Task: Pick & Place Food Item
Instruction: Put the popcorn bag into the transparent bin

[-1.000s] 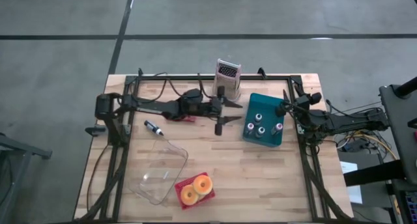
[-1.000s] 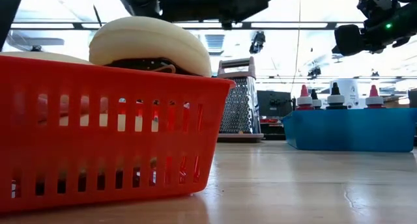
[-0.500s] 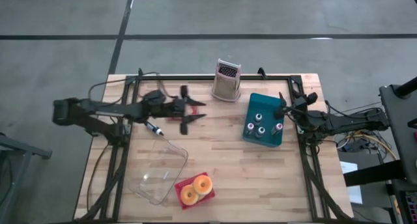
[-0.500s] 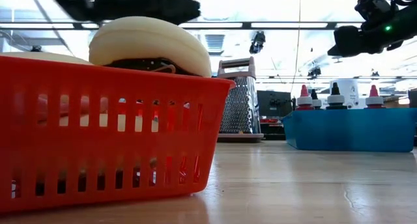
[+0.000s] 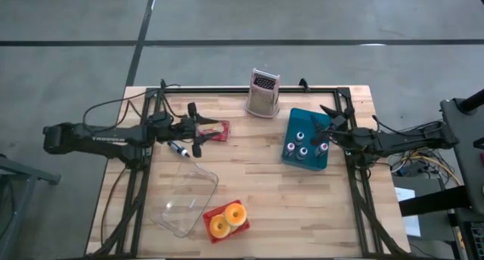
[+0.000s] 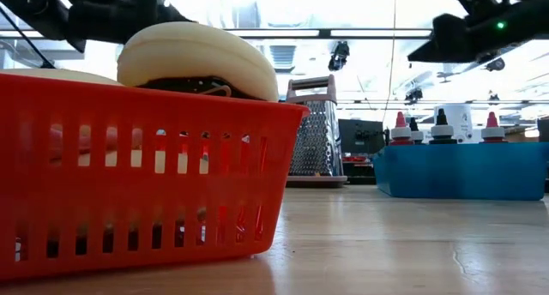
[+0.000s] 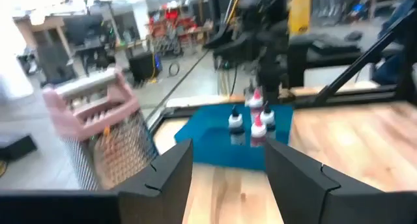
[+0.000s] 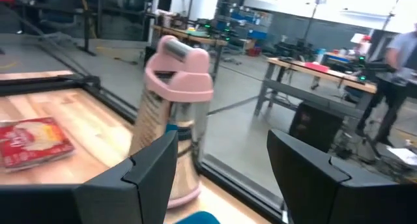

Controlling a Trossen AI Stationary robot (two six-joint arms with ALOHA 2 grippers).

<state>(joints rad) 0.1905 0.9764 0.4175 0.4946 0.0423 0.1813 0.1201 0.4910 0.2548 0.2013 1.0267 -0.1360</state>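
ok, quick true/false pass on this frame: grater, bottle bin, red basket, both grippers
1. The grater stands upright at the table's far edge. True.
2. The blue bin holds bottles. True.
3. The red basket is empty. False: it holds two round yellow food pieces.
4. The left gripper holds the red packet. False: its fingers are open beside it, nothing between them.
5. The right gripper is open, over the blue bin's edge. True.

Red flat food packet [image 5: 217,131]: printed plastic pouch w/ pale picture, lying flat on wood tabletop, far-left area, just beside left arm's tip. Red slotted plastic basket [image 5: 236,227]: near edge, upright, holds two yellow ring-shaped doughnuts [image 5: 228,218] side by side; clear plastic tub [image 5: 184,199] touching its left side.
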